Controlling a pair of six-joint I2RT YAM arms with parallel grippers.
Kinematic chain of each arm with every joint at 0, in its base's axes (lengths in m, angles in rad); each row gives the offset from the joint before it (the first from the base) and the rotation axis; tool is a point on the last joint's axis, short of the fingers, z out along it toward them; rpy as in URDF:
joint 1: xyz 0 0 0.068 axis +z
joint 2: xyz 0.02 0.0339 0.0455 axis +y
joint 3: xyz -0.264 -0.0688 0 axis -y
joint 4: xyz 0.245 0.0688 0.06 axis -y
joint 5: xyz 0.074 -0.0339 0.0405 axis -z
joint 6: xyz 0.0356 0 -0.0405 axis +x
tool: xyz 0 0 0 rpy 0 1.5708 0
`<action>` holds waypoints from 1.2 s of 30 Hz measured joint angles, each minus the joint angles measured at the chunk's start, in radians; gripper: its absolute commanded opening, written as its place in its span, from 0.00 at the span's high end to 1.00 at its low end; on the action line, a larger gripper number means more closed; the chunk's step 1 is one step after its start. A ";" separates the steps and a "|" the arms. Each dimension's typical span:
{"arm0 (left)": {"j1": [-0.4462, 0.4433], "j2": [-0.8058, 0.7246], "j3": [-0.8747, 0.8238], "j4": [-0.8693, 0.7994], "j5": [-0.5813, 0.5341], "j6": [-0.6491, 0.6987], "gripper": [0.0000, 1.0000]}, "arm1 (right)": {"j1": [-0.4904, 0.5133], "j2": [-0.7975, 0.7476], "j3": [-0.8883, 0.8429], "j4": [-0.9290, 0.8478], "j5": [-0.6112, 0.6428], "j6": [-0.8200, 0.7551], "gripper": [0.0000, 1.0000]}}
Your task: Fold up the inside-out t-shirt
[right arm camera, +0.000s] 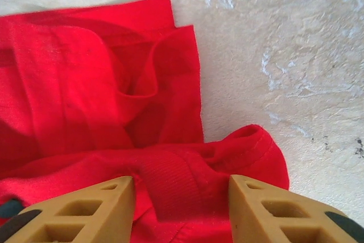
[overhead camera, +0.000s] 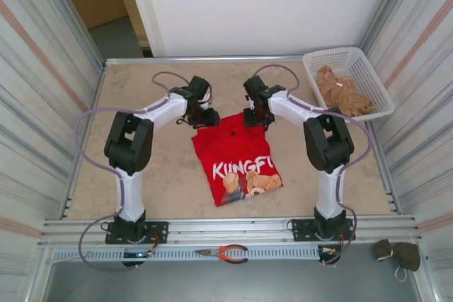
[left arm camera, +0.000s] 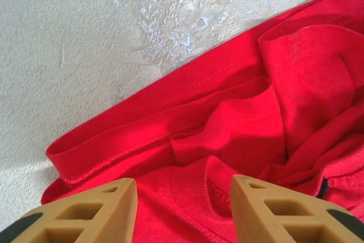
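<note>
Table (overhead camera: 141,167), contents:
- T-shirt (overhead camera: 237,157): at centre, lying flat, its lettering toward the near edge.
- Left gripper (overhead camera: 206,115): over the shirt's far-left corner.
- Right gripper (overhead camera: 255,116): over the shirt's far-right corner, with shirt cloth lying between its fingers, as with the left.
- Basket (overhead camera: 333,54): far-right corner, well apart from the shirt.
- Garment (overhead camera: 344,94): inside the basket.

Near rail:
- Pliers (overhead camera: 225,252): between the two arm bases.
- Cloth bundle (overhead camera: 398,254): right of the right base, off the table.

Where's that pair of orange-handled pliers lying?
Top view: the pliers lie on the metal rail at the near edge, between the left arm's base and the right arm's base.
</note>
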 measured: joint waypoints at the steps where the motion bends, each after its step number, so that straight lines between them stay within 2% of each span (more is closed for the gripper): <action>1: 0.000 0.005 0.000 0.000 0.000 0.000 0.53 | 0.000 0.006 0.001 -0.003 0.000 0.001 0.67; 4: 0.000 0.019 0.000 0.000 0.000 0.000 0.56 | -0.001 0.014 0.004 -0.010 0.000 0.000 0.79; 6: 0.000 0.029 0.000 0.000 0.000 0.001 0.62 | -0.001 0.014 0.006 -0.013 0.000 0.000 0.87; 9: 0.000 0.036 0.000 0.000 0.000 0.009 0.76 | -0.003 0.014 0.014 -0.016 0.000 0.000 1.00; 11: -0.001 0.037 0.002 0.000 0.001 0.014 0.86 | -0.003 0.014 0.018 -0.017 0.000 -0.003 1.00; 13: -0.001 0.037 0.005 0.001 0.002 0.020 1.00 | -0.007 0.013 0.020 -0.017 -0.001 -0.004 1.00; 23: -0.003 0.023 0.007 0.004 0.000 0.022 1.00 | -0.041 -0.047 0.020 -0.032 -0.022 -0.002 1.00; 36: 0.046 -0.030 -0.005 0.014 0.008 0.016 1.00 | -0.091 -0.065 0.072 -0.030 -0.114 0.030 1.00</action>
